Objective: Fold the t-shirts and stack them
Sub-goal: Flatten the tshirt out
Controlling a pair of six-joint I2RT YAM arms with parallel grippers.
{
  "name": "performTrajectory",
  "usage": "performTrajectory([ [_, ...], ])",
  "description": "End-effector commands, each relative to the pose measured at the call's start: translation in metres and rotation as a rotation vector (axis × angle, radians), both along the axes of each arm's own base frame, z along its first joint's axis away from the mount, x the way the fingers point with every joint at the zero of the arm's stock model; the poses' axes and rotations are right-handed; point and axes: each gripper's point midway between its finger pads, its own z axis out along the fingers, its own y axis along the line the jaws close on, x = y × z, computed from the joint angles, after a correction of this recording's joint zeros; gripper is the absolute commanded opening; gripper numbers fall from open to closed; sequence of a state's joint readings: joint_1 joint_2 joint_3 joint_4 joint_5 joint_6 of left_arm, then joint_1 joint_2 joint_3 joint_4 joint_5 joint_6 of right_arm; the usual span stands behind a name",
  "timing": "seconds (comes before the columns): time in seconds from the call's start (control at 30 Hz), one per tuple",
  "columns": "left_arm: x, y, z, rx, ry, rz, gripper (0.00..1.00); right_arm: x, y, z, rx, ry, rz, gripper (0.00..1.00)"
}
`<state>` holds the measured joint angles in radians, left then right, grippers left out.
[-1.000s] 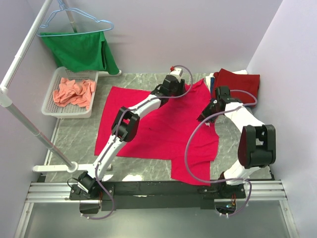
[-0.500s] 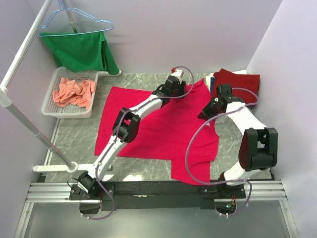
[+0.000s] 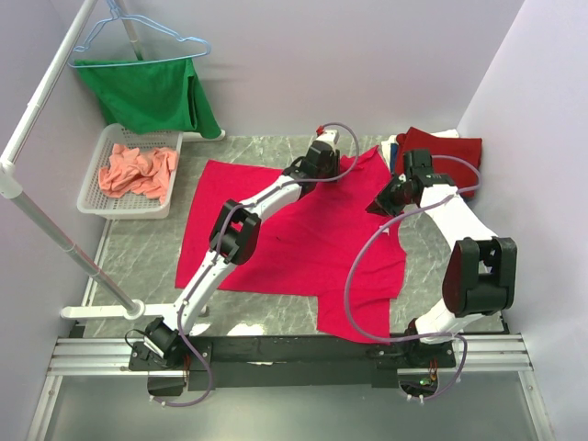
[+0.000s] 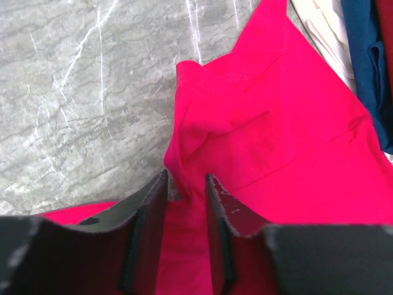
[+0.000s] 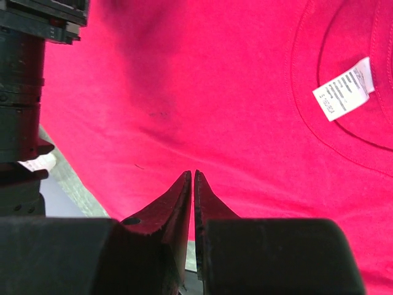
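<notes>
Basket: sits at the far left of the table and holds the crumpled salmon-orange t-shirt, which is not yet folded.
Pinkish-red t-shirt: lies spread mostly flat across the middle of the table, with one sleeve towards the far edge and its lower hem towards the basket.
Left gripper: reaches to the far sleeve. Its jaws stand partly apart astride a raised ridge of the cloth, which they do not yet grip. Puckers run out from that ridge, but the jaws are still closing and it is not yet a pinch.
Right gripper: hangs low over the shirt near the collar and its white label. Its fingertips meet with only a thin slit between them. No cloth shows between them and the fabric beneath lies smooth.
Stack: at the far right corner the dark red t-shirt lies on top, with the blue t-shirt and the white t-shirt showing at its edge, just beside the spread shirt.
Handling: the cloth looks light and limp with no stiffness. It will probably sag between the two holds and drag a little on the marble, and a pinch of one layer may slip free.
Where to hold: probably the sleeve seam and shoulder seam along the far edge, where the doubled cloth gives the jaws more to bite. Both holds should lift level so the fold falls straight.
Progress: this looks like the start of the first fold of this shirt.
</notes>
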<state>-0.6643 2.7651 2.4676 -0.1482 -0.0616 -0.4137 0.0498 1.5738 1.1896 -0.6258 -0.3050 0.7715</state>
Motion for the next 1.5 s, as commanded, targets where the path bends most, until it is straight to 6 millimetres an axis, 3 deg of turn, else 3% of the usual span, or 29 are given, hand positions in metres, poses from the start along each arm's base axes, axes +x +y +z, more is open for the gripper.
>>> performTrajectory([
  [0.0,0.007,-0.006,0.022,-0.038,-0.042,0.0,0.32,0.009,0.003,0.013,0.008,-0.032,0.016,0.12],
  [0.07,0.009,-0.002,0.022,-0.036,-0.039,0.005,0.28,0.008,0.003,0.013,0.01,-0.03,0.016,0.11],
  [0.27,0.01,0.003,0.021,-0.034,-0.032,0.015,0.01,0.008,0.003,0.012,0.002,-0.03,0.018,0.11],
  [0.53,0.017,0.021,0.023,-0.015,-0.03,0.077,0.01,0.008,0.0,0.007,-0.02,-0.014,0.029,0.11],
  [0.8,0.04,0.079,0.032,-0.004,-0.007,0.257,0.01,0.005,-0.002,-0.01,-0.039,0.03,0.039,0.1],
  [0.97,0.042,0.091,0.032,-0.002,0.004,0.31,0.01,0.001,-0.004,-0.019,-0.051,0.056,0.038,0.09],
  [1.1,0.041,0.088,0.037,-0.024,-0.008,0.295,0.01,-0.002,-0.01,-0.028,-0.085,0.104,0.038,0.09],
  [1.13,0.042,0.085,0.041,-0.037,-0.019,0.286,0.06,-0.002,-0.011,-0.03,-0.092,0.112,0.038,0.1],
  [1.17,0.044,0.086,0.045,-0.043,-0.024,0.287,0.23,-0.003,-0.012,-0.034,-0.102,0.128,0.039,0.1],
  [1.23,0.047,0.085,0.057,-0.068,-0.047,0.274,0.38,-0.004,-0.014,-0.04,-0.116,0.152,0.039,0.11],
  [1.27,0.047,0.086,0.059,-0.075,-0.047,0.271,0.6,-0.004,-0.014,-0.04,-0.122,0.155,0.04,0.13],
  [1.4,0.05,0.097,0.089,-0.109,-0.094,0.299,0.71,-0.004,-0.021,-0.049,-0.18,0.194,0.03,0.17],
  [1.43,0.05,0.103,0.108,-0.117,-0.121,0.309,0.72,-0.003,-0.024,-0.052,-0.198,0.2,0.028,0.17],
  [1.47,0.05,0.11,0.109,-0.1,-0.122,0.318,0.74,-0.003,-0.026,-0.059,-0.213,0.224,0.028,0.18],
])
